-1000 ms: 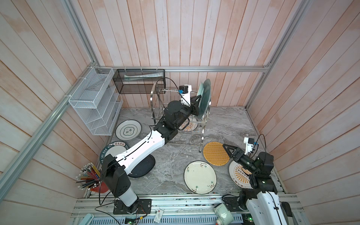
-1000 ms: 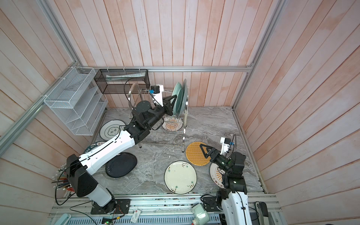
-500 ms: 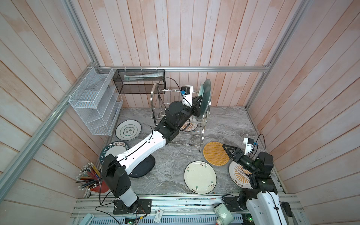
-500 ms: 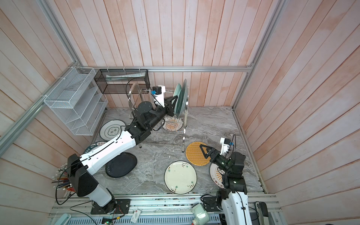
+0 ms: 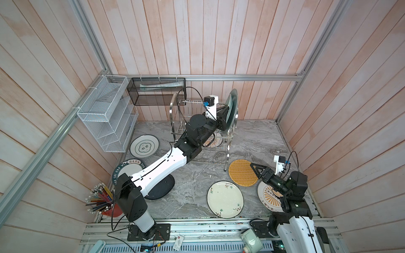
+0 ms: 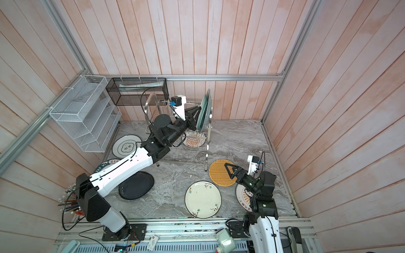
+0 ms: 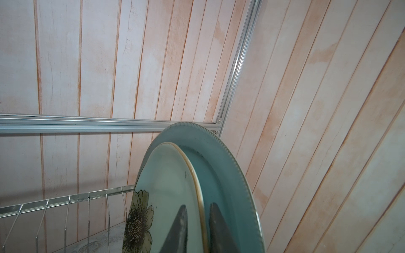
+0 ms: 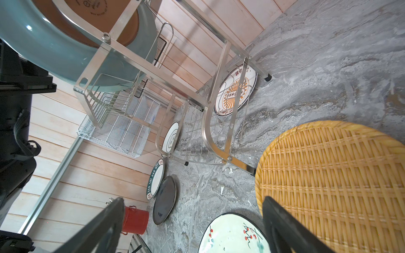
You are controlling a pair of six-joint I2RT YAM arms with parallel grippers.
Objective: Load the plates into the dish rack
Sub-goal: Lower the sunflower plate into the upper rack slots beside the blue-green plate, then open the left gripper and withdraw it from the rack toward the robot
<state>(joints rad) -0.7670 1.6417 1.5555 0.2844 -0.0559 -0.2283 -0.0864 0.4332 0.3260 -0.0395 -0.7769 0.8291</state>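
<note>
Pale green flowered round plate (image 7: 166, 197) stands upright in the top tier of the steel wire dish rack (image 7: 65, 198), right end, beside the grey-blue round plate (image 7: 219, 166). Left gripper (image 7: 198, 206) straddles its rim; pinching or slack, can't tell. I'd open fully, retreat straight. Right gripper (image 8: 192, 199): spread, empty.

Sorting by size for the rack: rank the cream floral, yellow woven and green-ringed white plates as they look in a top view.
1. cream floral plate, clearly largest, though nearest the camera.
2. yellow woven plate and green-ringed white plate: too alike to rank; the ringed one lies farther back.
</note>
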